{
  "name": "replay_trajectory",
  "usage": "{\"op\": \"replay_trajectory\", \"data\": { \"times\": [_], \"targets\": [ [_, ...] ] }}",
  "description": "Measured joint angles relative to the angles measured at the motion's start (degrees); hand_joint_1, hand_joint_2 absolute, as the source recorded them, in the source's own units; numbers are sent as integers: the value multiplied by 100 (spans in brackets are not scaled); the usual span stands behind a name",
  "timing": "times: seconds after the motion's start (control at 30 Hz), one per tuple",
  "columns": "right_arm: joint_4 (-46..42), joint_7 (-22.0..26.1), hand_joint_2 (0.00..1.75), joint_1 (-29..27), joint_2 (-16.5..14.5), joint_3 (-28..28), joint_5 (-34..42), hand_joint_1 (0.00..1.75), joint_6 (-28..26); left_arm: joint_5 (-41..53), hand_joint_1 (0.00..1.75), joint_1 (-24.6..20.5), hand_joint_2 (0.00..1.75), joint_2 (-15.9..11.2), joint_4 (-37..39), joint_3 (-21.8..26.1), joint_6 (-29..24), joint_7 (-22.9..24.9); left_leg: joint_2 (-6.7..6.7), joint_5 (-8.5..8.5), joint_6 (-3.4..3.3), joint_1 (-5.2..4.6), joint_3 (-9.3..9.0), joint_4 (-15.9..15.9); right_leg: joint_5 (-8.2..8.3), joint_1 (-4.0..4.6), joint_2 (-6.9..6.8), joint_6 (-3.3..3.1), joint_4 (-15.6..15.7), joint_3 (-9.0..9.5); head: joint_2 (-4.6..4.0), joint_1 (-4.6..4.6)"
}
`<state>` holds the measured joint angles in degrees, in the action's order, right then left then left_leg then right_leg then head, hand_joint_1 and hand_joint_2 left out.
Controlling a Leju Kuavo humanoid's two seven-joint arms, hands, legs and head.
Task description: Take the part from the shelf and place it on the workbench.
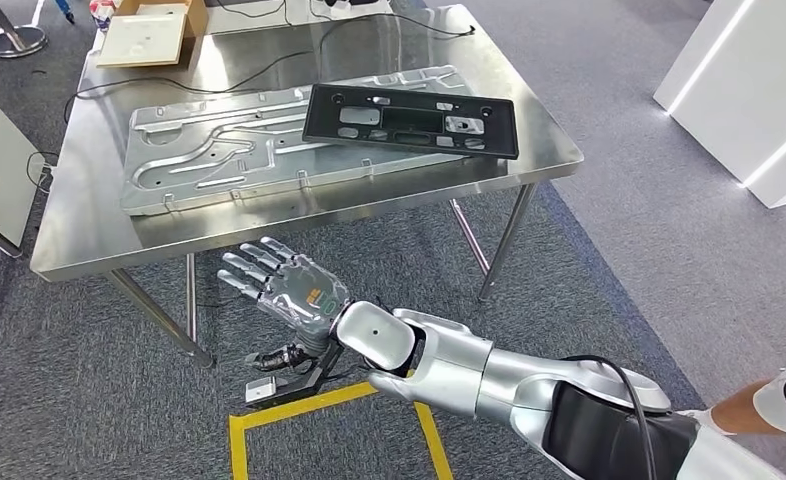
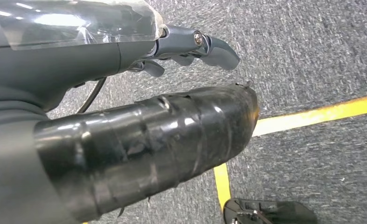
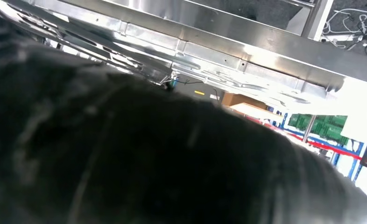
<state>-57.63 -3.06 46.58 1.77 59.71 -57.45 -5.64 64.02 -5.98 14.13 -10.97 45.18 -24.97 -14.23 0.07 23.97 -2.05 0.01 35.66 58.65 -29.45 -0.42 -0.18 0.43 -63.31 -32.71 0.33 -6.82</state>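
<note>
Below the workbench (image 1: 79, 240) edge, my right hand (image 1: 279, 290) hung with fingers spread, holding nothing. On top, the black part (image 1: 409, 118) lay across a metal panel (image 1: 239, 150). Placement looked done; next called for drawing my arm clear.

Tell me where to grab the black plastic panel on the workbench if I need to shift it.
Take the black plastic panel by its near long edge, coming from the robot's side. It lies flat across the stamped metal sheet, and that edge is nearest the open right hand. I'd slip the fingers under the rim; its cutouts offer a fallback hold.
</note>
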Motion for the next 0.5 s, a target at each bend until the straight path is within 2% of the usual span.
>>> {"op": "replay_trajectory", "data": {
  "times": [0.03, 0.07, 0.13, 0.17, 0.2, 0.23, 0.3, 0.33, 0.37, 0.4, 0.43, 0.5],
  "targets": [
    [-2, 0, 0, 5, 0, 0, -2, 0, -1, 0, 0, -1, 0, 3, 0, 1, 1, -1, 0, -23, 28, -3, 19, 12, 16, 19, 3, -30, 269, 163, 0, -1],
    [-3, 0, 0, 9, 2, 1, -2, 0, -1, 0, 0, -2, 0, 5, 0, 1, 1, -1, 1, -50, 63, -1, 32, 16, -3, 40, 4, -48, 408, 231, 0, -1],
    [-3, 0, 0, 13, 5, 5, -3, 0, -1, 0, 0, -4, 0, 5, 0, 2, 2, -2, 0, -121, 138, 3, 42, -8, 56, 54, 4, -81, 462, 222, 0, -2],
    [-3, 0, 0, 16, 6, 8, -3, 0, 0, 0, 0, -3, 0, 5, 0, 2, 5, -2, -5, -101, 171, 8, 65, 11, 100, 42, -6, -106, 496, 210, 0, 0],
    [-3, 0, 0, 19, 5, 12, -3, 0, 0, 0, 0, -1, 0, 5, 1, 3, 9, -3, -9, -7, 205, 12, 114, 99, 153, 23, -16, -138, 528, 187, 0, 1],
    [-3, 0, 0, 22, 5, 15, -3, 0, 1, 0, 0, 1, 0, 5, 1, 3, 12, -7, -13, 168, 237, 19, 202, 297, 207, 1, -28, -167, 555, 153, 0, 1],
    [-2, 0, 0, 21, 5, 22, -3, 0, 2, 0, 0, 2, 0, 5, 1, 4, 19, -16, -13, 642, 294, 49, 455, 975, 294, -11, -45, -199, 564, 47, 0, 2],
    [-2, 0, 0, 17, 5, 25, -3, 0, 2, 0, 0, 4, 0, 5, 0, 4, 21, -19, -12, 800, 317, 62, 553, 1302, 334, -10, -50, -201, 556, -17, 0, 1],
    [-1, 0, 0, 12, 6, 28, -3, 0, 2, 0, 0, 6, 0, 5, 0, 4, 23, -19, -11, 851, 336, 73, 575, 1487, 373, -11, -52, -195, 543, -82, 0, 1],
    [-1, 0, 0, 8, 7, 30, -3, 0, 2, 0, 0, 7, 0, 5, 0, 4, 24, -19, -11, 796, 349, 81, 490, 1469, 408, -15, -53, -183, 523, -147, 0, 2],
    [-1, 0, 0, 7, 7, 31, -3, 0, 2, 0, 0, 7, 0, 5, 0, 4, 25, -19, -9, 663, 355, 88, 296, 1239, 436, -19, -53, -168, 498, -207, 0, 2],
    [-2, 0, 0, 13, 6, 30, -4, 0, 2, 0, 0, -2, 0, 5, 0, 4, 25, -21, -10, 466, 334, 89, -238, 467, 476, -21, -52, -125, 441, -297, 0, 2]
  ]
}}
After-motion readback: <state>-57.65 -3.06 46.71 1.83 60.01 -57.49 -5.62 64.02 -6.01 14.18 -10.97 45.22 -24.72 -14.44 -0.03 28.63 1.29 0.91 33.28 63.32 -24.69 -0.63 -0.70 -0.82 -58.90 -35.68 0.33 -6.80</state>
